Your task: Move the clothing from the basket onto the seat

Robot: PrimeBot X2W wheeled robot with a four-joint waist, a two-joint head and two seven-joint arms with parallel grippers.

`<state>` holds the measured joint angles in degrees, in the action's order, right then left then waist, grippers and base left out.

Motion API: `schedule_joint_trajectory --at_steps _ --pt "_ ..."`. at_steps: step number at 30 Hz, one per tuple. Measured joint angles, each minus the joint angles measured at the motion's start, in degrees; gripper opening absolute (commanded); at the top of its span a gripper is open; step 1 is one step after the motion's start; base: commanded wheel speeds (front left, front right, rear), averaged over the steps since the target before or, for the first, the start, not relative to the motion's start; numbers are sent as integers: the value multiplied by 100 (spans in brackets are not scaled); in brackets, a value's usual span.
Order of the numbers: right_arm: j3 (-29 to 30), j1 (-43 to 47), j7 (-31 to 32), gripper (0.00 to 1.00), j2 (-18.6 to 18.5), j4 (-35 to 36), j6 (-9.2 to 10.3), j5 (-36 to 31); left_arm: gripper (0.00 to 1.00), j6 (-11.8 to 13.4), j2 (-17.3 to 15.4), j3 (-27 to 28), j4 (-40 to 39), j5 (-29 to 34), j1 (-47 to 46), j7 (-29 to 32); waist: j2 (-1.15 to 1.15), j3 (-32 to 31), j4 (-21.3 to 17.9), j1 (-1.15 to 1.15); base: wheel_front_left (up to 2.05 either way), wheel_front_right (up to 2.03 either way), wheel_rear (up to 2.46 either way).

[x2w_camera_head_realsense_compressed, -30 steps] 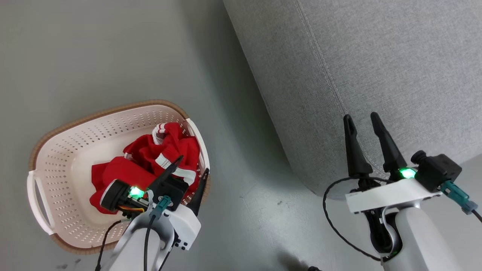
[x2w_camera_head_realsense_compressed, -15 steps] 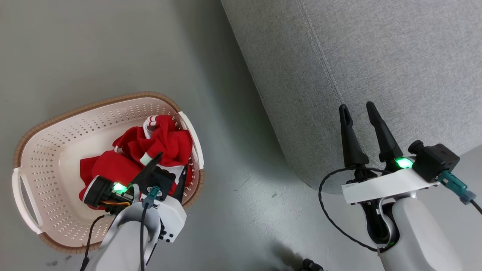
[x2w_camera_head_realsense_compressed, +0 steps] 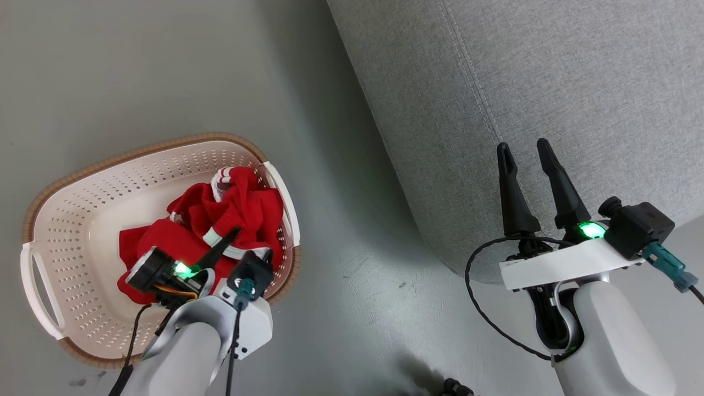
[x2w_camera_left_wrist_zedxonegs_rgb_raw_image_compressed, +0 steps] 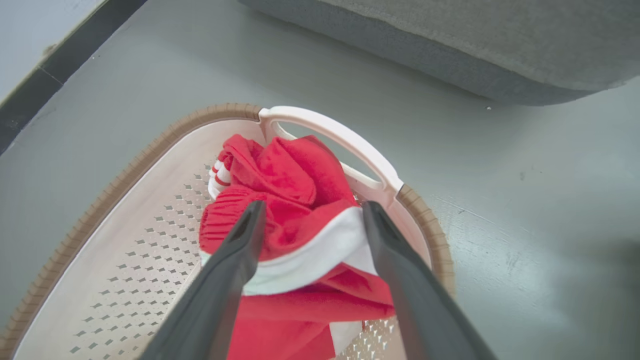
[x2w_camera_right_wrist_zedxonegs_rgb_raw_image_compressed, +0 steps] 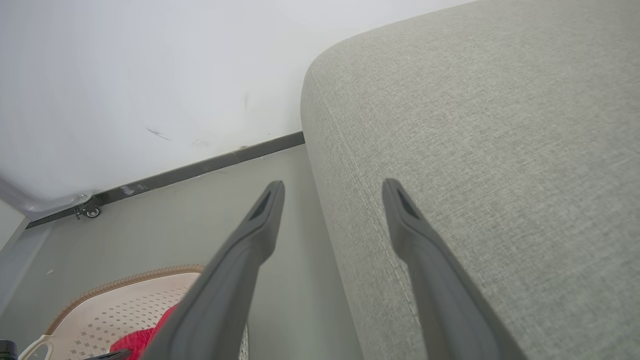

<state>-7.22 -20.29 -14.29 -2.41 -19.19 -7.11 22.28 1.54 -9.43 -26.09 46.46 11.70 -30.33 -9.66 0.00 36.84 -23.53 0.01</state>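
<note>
The clothing (x2w_camera_head_realsense_compressed: 242, 203) is a crumpled red heap with white stripes, lying in the right half of the cream basket (x2w_camera_head_realsense_compressed: 82, 220) on the floor. My left gripper (x2w_camera_head_realsense_compressed: 250, 242) reaches down into the basket. In the left wrist view it (x2w_camera_left_wrist_zedxonegs_rgb_raw_image_compressed: 314, 207) is open, its fingers straddling a fold of red clothing (x2w_camera_left_wrist_zedxonegs_rgb_raw_image_compressed: 295, 175) with a white band, close to the basket's white handle (x2w_camera_left_wrist_zedxonegs_rgb_raw_image_compressed: 340, 135). My right gripper (x2w_camera_head_realsense_compressed: 522, 146) hangs open over the edge of the grey seat (x2w_camera_head_realsense_compressed: 577, 71), holding nothing. Its fingers (x2w_camera_right_wrist_zedxonegs_rgb_raw_image_compressed: 260, 220) frame the seat's stitched seam (x2w_camera_right_wrist_zedxonegs_rgb_raw_image_compressed: 370, 210).
Bare grey floor (x2w_camera_head_realsense_compressed: 352, 247) separates the basket from the seat's rounded corner. A white wall with a dark baseboard (x2w_camera_right_wrist_zedxonegs_rgb_raw_image_compressed: 200, 167) and a small caster (x2w_camera_right_wrist_zedxonegs_rgb_raw_image_compressed: 91, 212) stand behind. A dark object (x2w_camera_head_realsense_compressed: 454, 388) pokes in at the bottom edge.
The head view shifted a little. My left wrist has rolled and its fingers have gone lower around the red heap. The right gripper has kept its place by the seat.
</note>
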Motion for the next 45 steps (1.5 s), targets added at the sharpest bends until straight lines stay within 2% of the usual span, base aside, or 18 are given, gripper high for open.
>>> schedule_joint_trajectory --at_steps 9,10,13,15,18,20,22,32,45 --pt "16 -1 -1 100 0 2 0 40 100 -3 -80 -328 190 352 -90 23 0 -12 18 0 0 0 0" --pt "16 -1 -1 100 0 1 0 43 97 -3 -89 -339 219 374 -120 59 0 -13 20 0 0 0 0" --pt "15 -1 -1 100 0 2 0 43 66 -3 -87 -400 307 438 -178 118 0 -13 23 0 0 0 0" --pt "16 -1 -1 100 0 2 0 43 53 -3 -88 -434 365 476 -181 165 0 -11 25 0 0 0 0" --pt "16 -1 -1 100 0 3 0 43 39 -1 -88 -486 433 520 -214 209 0 -8 26 0 0 0 0" --pt "15 -1 -1 100 0 3 0 48 25 5 -90 -487 460 520 -277 210 0 -6 25 0 0 0 0" --pt "15 -1 -1 100 0 3 0 51 0 23 -81 -486 485 520 -325 213 0 -2 23 0 0 0 0" --pt "101 -2 -1 100 0 7 0 59 0 155 4 -335 498 414 -413 70 0 -16 36 0 0 0 0" --pt "103 -145 -1 100 -1 32 0 79 0 535 8 27 69 53 -422 -331 0 -185 191 0 0 0 0"
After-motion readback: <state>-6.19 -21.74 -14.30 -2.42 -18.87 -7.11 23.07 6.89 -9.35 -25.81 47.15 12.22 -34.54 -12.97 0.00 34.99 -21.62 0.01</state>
